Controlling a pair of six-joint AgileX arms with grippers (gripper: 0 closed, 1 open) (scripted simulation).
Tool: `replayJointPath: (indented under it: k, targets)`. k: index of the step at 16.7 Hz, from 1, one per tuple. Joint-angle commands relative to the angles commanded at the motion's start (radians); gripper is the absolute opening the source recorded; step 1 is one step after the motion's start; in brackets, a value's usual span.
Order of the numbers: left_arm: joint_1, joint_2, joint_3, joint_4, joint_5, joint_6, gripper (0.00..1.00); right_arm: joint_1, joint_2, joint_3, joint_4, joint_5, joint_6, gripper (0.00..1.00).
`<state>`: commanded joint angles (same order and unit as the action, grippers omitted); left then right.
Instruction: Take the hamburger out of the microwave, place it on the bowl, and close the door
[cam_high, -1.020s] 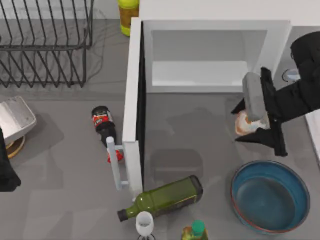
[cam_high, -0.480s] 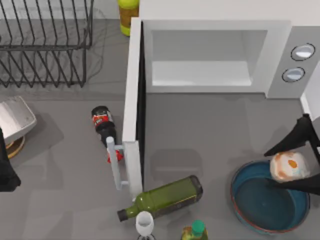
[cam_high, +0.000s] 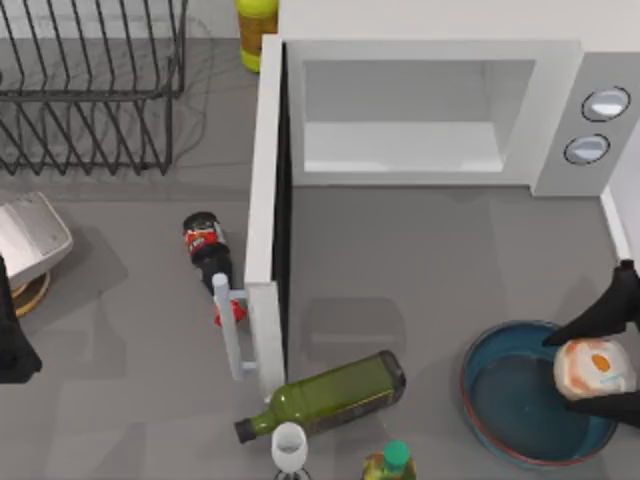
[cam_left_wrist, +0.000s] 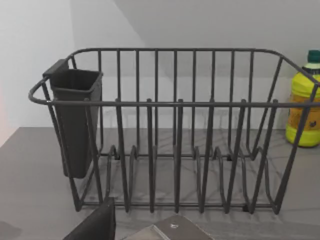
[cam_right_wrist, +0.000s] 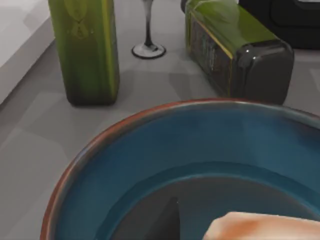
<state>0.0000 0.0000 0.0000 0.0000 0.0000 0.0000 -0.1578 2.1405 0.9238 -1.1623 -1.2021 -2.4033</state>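
**Hamburger held over the bowl's right portion, microwave door open**

Right gripper (cam_high: 600, 370) sits at the right edge of the table, above the right part of the bowl (cam_high: 500, 400). Its dark fingers (cam_high: 590, 320) close on the hamburger (cam_high: 595, 368), one on the side toward the microwave and one on the opposite side. In the right wrist view the hamburger (cam_right_wrist: 265, 227) appears as a pale lump with orange-brown edges above the blue interior of the bowl (cam_right_wrist: 150, 165); whether it touches the bowl cannot be determined.

The microwave (cam_high: 560, 90) stands behind the claw, away from the near table edge. Its cavity (cam_high: 400, 120) faces forward. The two knobs (cam_high: 595, 125) lie almost directly behind the claw. The door (cam_high: 265, 200) stands wide open, well to the left of the claw, with the handle (cam_high: 230, 325) at its near end.

Between the door and the claw, a green bottle (cam_high: 330, 395) lies on its side, just left of the bowl. A wine glass (cam_high: 289, 447) and a second green bottle (cam_high: 390, 463) stand at the near edge. A dark cola bottle (cam_high: 208, 250) lies left of the door.

The left arm (cam_high: 10, 320) is parked at the far left edge of the table. Its wrist view shows a wire dish rack (cam_left_wrist: 175, 135) and a yellow bottle (cam_left_wrist: 305, 107).
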Motion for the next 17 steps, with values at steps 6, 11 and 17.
replayJointPath:
  k: [6,11,17]
  targets:
    - [0.000,0.000,0.000,0.000,0.000,0.000,1.00,0.029,-0.017,-0.017,0.069,-0.015,0.071,0.00]
    - [0.000,0.000,0.000,0.000,0.000,0.000,1.00,0.104,-0.049,-0.088,0.325,-0.061,0.284,0.00]
    - [0.000,0.000,0.000,0.000,0.000,0.000,1.00,0.161,-0.065,-0.142,0.497,-0.093,0.441,0.00]
